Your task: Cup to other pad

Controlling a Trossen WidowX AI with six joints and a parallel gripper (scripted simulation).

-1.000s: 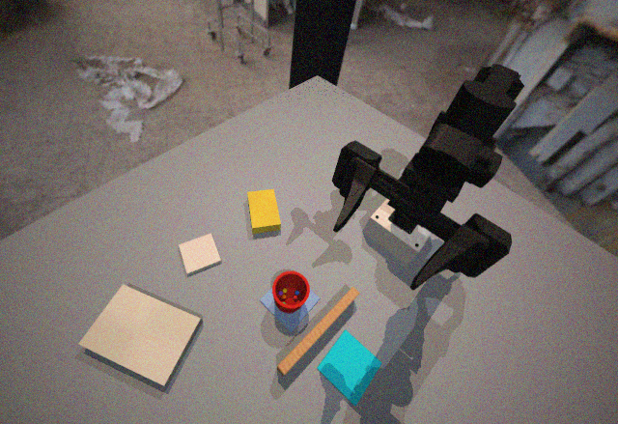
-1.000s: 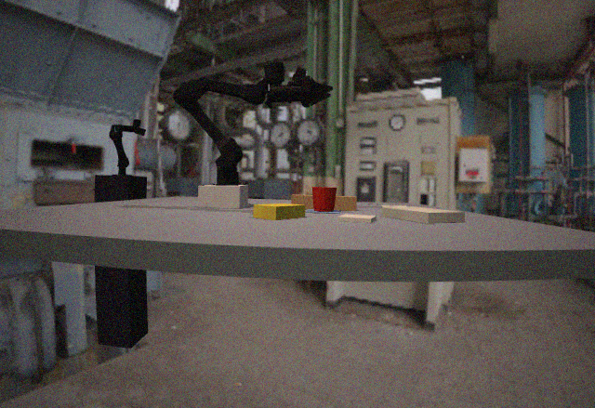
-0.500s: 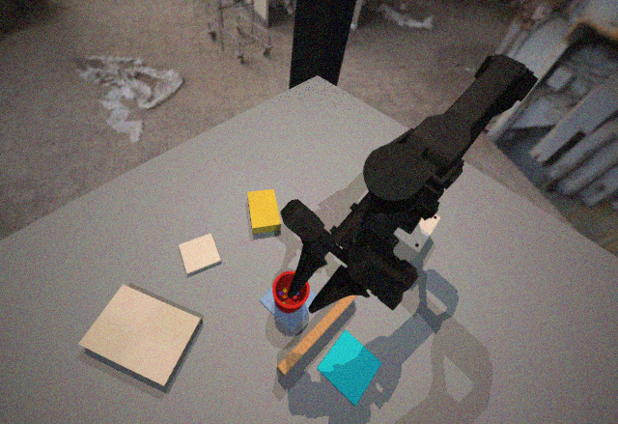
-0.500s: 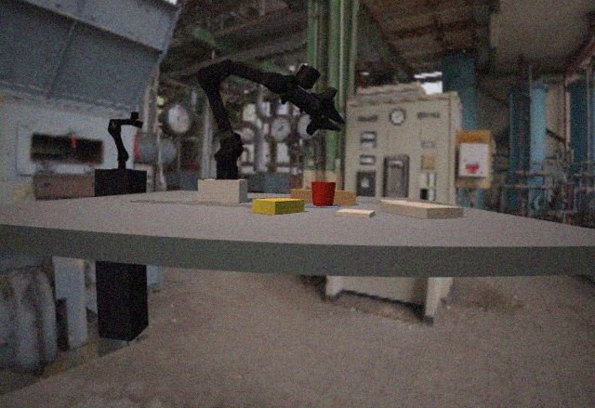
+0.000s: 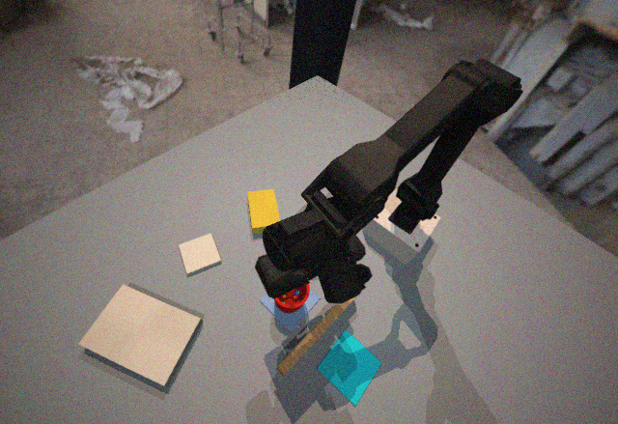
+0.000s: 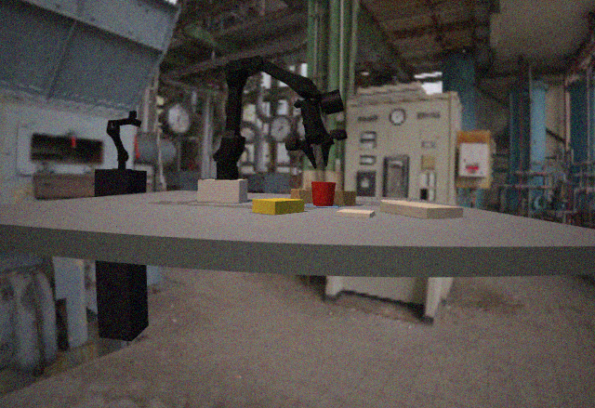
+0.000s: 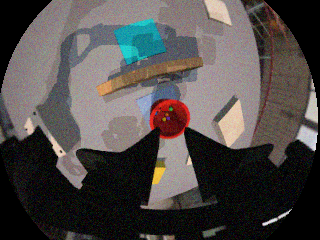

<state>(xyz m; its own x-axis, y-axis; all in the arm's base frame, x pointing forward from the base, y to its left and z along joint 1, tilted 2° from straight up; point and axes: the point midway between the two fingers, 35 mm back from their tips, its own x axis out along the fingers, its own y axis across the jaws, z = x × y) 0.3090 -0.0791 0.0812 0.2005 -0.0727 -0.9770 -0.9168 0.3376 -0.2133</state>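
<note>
The red cup (image 5: pixel 292 304) (image 6: pixel 323 193) (image 7: pixel 170 120) stands upright on the blue pad (image 5: pixel 312 300) (image 7: pixel 144 104), with several small coloured marbles inside. My gripper (image 6: pixel 321 166) (image 7: pixel 172 130) points down above the cup, its fingers partly open with a gap and nothing between them. In the exterior view the fingertips are a little above the cup's rim. In the top view the hand hides the fingers and borders the cup's far side. The cyan pad (image 5: pixel 356 359) (image 7: pixel 140 41) has nothing on it but shadow.
A wooden bar (image 5: pixel 315 337) (image 7: pixel 150 75) (image 6: pixel 346 197) lies between the two pads. A yellow block (image 5: pixel 263 210) (image 6: pixel 277 205), a small tan tile (image 5: pixel 199 253) (image 6: pixel 355 213) and a large tan board (image 5: pixel 142 334) (image 6: pixel 421 208) (image 7: pixel 231 122) lie on the cup's other side.
</note>
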